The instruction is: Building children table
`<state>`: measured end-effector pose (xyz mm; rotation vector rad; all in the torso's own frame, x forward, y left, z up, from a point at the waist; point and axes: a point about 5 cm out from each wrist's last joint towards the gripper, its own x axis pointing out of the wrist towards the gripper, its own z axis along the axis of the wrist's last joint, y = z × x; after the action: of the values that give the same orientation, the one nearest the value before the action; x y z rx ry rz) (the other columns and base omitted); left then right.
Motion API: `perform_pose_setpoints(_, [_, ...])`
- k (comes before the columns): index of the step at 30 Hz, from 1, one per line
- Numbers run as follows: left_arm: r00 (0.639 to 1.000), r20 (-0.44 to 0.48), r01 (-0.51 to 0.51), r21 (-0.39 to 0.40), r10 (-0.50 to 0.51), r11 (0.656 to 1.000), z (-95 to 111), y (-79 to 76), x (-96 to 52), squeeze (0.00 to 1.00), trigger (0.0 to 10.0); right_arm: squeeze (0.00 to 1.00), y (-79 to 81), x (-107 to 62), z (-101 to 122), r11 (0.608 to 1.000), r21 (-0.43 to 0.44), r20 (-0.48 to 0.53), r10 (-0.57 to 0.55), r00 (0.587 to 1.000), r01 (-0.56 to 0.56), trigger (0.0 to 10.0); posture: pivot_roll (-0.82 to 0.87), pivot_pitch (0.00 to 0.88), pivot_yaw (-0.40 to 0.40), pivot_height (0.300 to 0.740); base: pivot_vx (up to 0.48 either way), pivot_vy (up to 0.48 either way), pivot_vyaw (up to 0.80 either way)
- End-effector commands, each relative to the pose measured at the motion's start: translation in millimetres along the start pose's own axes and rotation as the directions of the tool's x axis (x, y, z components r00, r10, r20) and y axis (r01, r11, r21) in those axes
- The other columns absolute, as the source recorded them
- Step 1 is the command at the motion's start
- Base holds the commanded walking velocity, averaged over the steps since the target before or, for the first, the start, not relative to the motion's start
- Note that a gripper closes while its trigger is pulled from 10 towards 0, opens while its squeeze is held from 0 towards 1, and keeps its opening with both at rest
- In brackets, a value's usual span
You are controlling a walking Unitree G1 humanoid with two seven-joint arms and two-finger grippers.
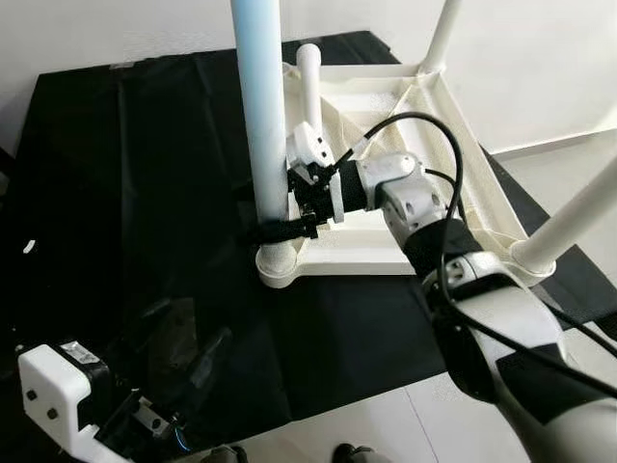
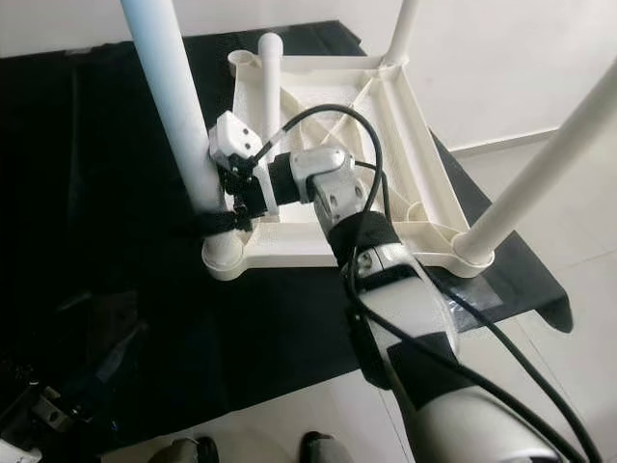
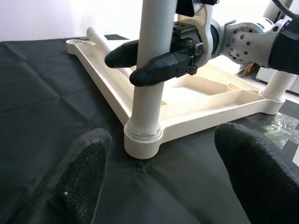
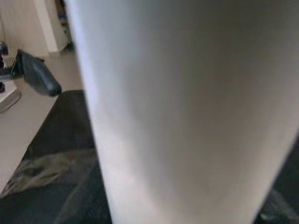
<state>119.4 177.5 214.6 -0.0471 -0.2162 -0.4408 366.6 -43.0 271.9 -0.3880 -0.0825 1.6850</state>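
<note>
At the lower left of the left eye view, the left gripper (image 1: 145, 420) waits well above the black cloth (image 1: 135, 193), its white housing near the corner of the frame. Its own wrist camera looks between its two black fingers (image 3: 84, 172), which are spread wide with nothing between them. They point at the near corner of the table, which suggests it is kept ready to steady the work rather than doing it.

Just left of centre, a white leg (image 1: 262, 125) rises straight up out of a round socket (image 1: 278, 265) at the near-left corner of the table frame (image 1: 434, 116). The table lies upside down on the cloth, presumably so the sockets face up and the legs can be pushed in from above. The cloth probably protects the floor (image 1: 540, 164) and the plastic.

In the middle of the frame, the right gripper (image 1: 284, 231) reaches across from the lower right and pinches this leg low down, just above the socket, one finger on each side. A hold that low likely gives better control for seating or twisting the leg home. Its wrist camera sits so close that the leg is a pale blur.

Behind it, in the upper centre, a loose leg (image 1: 310, 87) lies across the frame near the empty far-left socket. To the right, two more legs stand in their sockets, one at the upper right (image 1: 442, 34) and one at the right edge (image 1: 578, 212). With three in place, the job looks close to finished.
</note>
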Motion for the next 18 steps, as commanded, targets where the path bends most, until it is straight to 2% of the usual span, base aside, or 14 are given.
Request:
perform_pose_setpoints(1, [1.0, -0.014, -0.006, 0.001, 0.006, 1.0, 0.8, -0.4, -2.4, 0.0, 10.0, 0.0, 0.6, 4.4, 0.8, 1.0, -0.009, 0.008, 0.025, 1.0, -0.025, 0.0, 0.2, 0.269, -0.058, 0.74, 0.0, 0.0, 0.0])
perform_pose_setpoints(5, [1.0, -0.013, -0.007, 0.001, 0.007, 1.0, 1.0, -0.3, -1.8, 0.0, 10.0, 0.0, 0.7, 2.7, -1.5, 1.0, -0.005, 0.013, 0.018, 1.0, -0.018, 0.0, 0.19, 0.27, -0.059, 0.74, 0.0, 0.0, 0.0])
perform_pose_setpoints(9, [1.0, -0.009, -0.006, 0.0, 0.006, 1.0, 0.6, 0.0, -0.5, 0.0, 10.0, 0.0, -0.3, -0.3, -5.4, 0.999, -0.015, 0.021, -0.043, 0.999, 0.043, 0.0, 0.18, 0.269, -0.06, 0.74, 0.0, 0.0, 0.0])
perform_pose_setpoints(10, [1.0, -0.006, -0.005, -0.002, 0.005, 1.0, -0.1, 0.1, 0.8, 0.0, 10.0, 0.0, -1.8, 0.8, -10.6, 0.991, -0.019, 0.022, -0.133, 0.991, 0.133, 0.0, 0.17, 0.265, -0.063, 0.74, 0.0, 0.0, 0.0])
perform_pose_setpoints(11, [1.0, -0.004, -0.003, -0.003, 0.003, 1.0, -0.9, 0.5, 2.0, 0.0, 10.0, 0.0, -1.5, 8.2, -23.2, 0.954, 0.034, 0.029, -0.298, 0.954, 0.297, 0.0, 0.16, 0.261, -0.063, 0.74, 0.0, 0.0, 0.0])
perform_pose_setpoints(12, [1.0, -0.001, 0.0, -0.004, 0.0, 1.0, -1.6, 1.3, 3.2, 0.0, 10.0, 0.0, 4.1, 17.9, -41.9, 0.825, 0.1, -0.002, -0.559, 0.829, 0.556, 0.0, 0.16, 0.258, -0.06, 0.74, 0.0, 0.0, 0.0])
perform_pose_setpoints(13, [1.0, -0.001, 0.0, -0.004, 0.0, 1.0, -1.6, 1.3, 3.2, 0.0, 10.0, 0.0, 4.1, 17.9, -41.9, 0.825, 0.1, -0.002, -0.559, 0.829, 0.556, 0.0, 0.16, 0.258, -0.06, 0.74, 0.0, 0.0, 0.0])
perform_pose_setpoints(14, [1.0, 0.0, 0.002, -0.004, -0.002, 1.0, -2.2, 2.1, 4.0, 0.0, 10.0, 0.0, 10.6, 18.7, -53.5, 0.678, 0.136, -0.046, -0.724, 0.688, 0.723, 0.0, 0.16, 0.257, -0.059, 0.74, 0.0, 0.0, 0.0])
perform_pose_setpoints(15, [1.0, 0.0, 0.002, -0.004, -0.002, 1.0, -2.2, 2.1, 4.0, 0.0, 10.0, 0.0, 10.6, 18.7, -53.5, 0.678, 0.136, -0.046, -0.724, 0.688, 0.723, 0.0, 0.16, 0.257, -0.059, 0.74, 0.0, 0.0, 0.0])
perform_pose_setpoints(16, [1.0, 0.001, 0.002, -0.004, -0.002, 1.0, -2.4, 2.6, 4.4, 0.0, 10.0, 0.0, 15.3, 16.9, -60.0, 0.575, 0.15, -0.077, -0.804, 0.589, 0.804, 0.0, 0.16, 0.257, -0.059, 0.74, 0.0, 0.0, 0.0])
perform_pose_setpoints(17, [1.0, 0.001, 0.002, -0.004, -0.002, 1.0, -2.4, 2.6, 4.4, 0.0, 10.0, 0.0, 15.3, 16.9, -60.0, 0.575, 0.15, -0.077, -0.804, 0.589, 0.804, 0.0, 0.16, 0.257, -0.059, 0.74, 0.0, 0.0, 0.0])
perform_pose_setpoints(18, [1.0, 0.005, 0.007, -0.002, -0.007, 1.0, -2.8, 4.0, 6.0, 0.0, 10.0, 0.0, 43.6, 30.0, -66.8, 0.573, 0.153, -0.086, -0.804, 0.589, 0.805, 0.0, 0.15, 0.252, -0.051, 0.74, 0.0, 0.0, 0.0])
